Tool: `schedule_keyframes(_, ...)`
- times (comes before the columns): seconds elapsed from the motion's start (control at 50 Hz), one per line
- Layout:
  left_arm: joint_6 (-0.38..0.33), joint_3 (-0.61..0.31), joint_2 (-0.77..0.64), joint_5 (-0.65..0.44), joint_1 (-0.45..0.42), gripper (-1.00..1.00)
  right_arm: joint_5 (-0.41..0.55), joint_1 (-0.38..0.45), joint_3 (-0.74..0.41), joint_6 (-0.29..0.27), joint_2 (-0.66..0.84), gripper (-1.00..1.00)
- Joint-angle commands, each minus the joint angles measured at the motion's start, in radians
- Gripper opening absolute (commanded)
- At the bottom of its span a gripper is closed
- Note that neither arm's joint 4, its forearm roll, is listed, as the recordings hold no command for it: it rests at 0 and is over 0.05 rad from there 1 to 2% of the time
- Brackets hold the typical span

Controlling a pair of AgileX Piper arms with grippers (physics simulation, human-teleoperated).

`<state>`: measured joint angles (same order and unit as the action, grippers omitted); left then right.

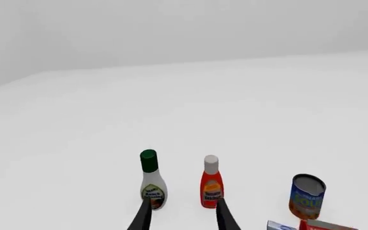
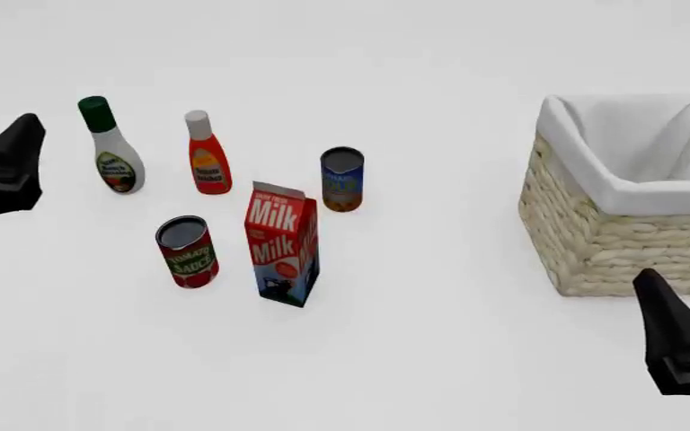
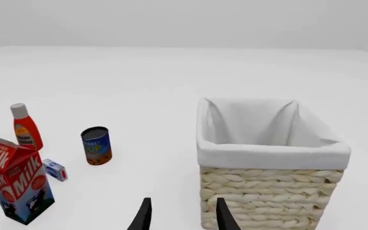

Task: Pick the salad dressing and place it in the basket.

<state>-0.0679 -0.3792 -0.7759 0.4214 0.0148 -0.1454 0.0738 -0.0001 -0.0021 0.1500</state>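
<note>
The dressing (image 2: 110, 148), white with a green cap, stands upright at the far left of the table (image 2: 441, 359), beside the red bottle (image 2: 206, 154), with bare table around. The basket (image 2: 614, 233) sits well apart at the right edge. Only the wrist views show a small box (image 3: 55, 169). Left gripper (image 1: 182, 213) and right gripper (image 3: 181, 213) have spread fingers, holding nothing.

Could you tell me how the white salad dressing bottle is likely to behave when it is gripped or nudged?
The white pear-shaped salad dressing bottle with the dark green cap stands tall on a small base, so a high nudge would probably tip it. Its smooth tapering neck looks slippery; gripping the wider belly seems safer. Once toppled, its round body would likely roll.
</note>
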Motion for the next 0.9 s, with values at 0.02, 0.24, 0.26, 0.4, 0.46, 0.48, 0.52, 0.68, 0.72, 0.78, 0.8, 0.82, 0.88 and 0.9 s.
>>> schedule_keyframes(0.02, 0.005, -0.187, -0.175, -0.001, 0.027, 1.0, -0.003, 0.015, 0.0, -0.002, 0.0, 1.0)
schedule_keyframes(0.24, 0.003, -0.354, -0.358, -0.012, 0.069, 1.0, 0.043, 0.014, 0.0, 0.001, -0.048, 1.0)
schedule_keyframes(0.26, 0.005, -0.369, -0.378, -0.012, 0.075, 1.0, 0.046, 0.013, 0.0, 0.001, -0.052, 1.0)
schedule_keyframes(0.4, 0.019, -0.464, -0.495, -0.017, 0.121, 1.0, 0.048, 0.014, 0.0, 0.001, -0.054, 1.0)
schedule_keyframes(0.46, 0.021, -0.507, -0.545, -0.02, 0.133, 1.0, 0.047, 0.014, 0.0, 0.002, -0.054, 1.0)
schedule_keyframes(0.48, 0.025, -0.527, -0.569, -0.027, 0.139, 1.0, 0.046, 0.014, 0.0, 0.003, -0.053, 1.0)
schedule_keyframes(0.52, 0.019, -0.546, -0.589, -0.031, 0.144, 1.0, 0.044, 0.014, 0.0, 0.004, -0.052, 1.0)
schedule_keyframes(0.68, 0.026, -0.629, -0.685, -0.066, 0.147, 1.0, 0.042, 0.018, 0.0, 0.005, -0.047, 1.0)
schedule_keyframes(0.72, 0.027, -0.643, -0.699, -0.069, 0.15, 1.0, 0.04, 0.018, 0.0, 0.004, -0.045, 1.0)
schedule_keyframes(0.78, 0.03, -0.676, -0.728, -0.087, 0.152, 1.0, 0.039, 0.019, 0.0, 0.004, -0.045, 1.0)
schedule_keyframes(0.8, 0.029, -0.699, -0.747, -0.098, 0.153, 1.0, 0.04, 0.021, 0.0, 0.005, -0.047, 1.0)
schedule_keyframes(0.82, 0.027, -0.706, -0.752, -0.099, 0.154, 1.0, 0.041, 0.021, 0.0, 0.005, -0.048, 1.0)
schedule_keyframes(0.88, 0.042, -0.727, -0.766, -0.114, 0.153, 1.0, 0.044, 0.02, 0.0, 0.006, -0.051, 1.0)
schedule_keyframes(0.9, 0.05, -0.733, -0.77, -0.119, 0.15, 1.0, 0.044, 0.02, 0.0, 0.006, -0.052, 1.0)
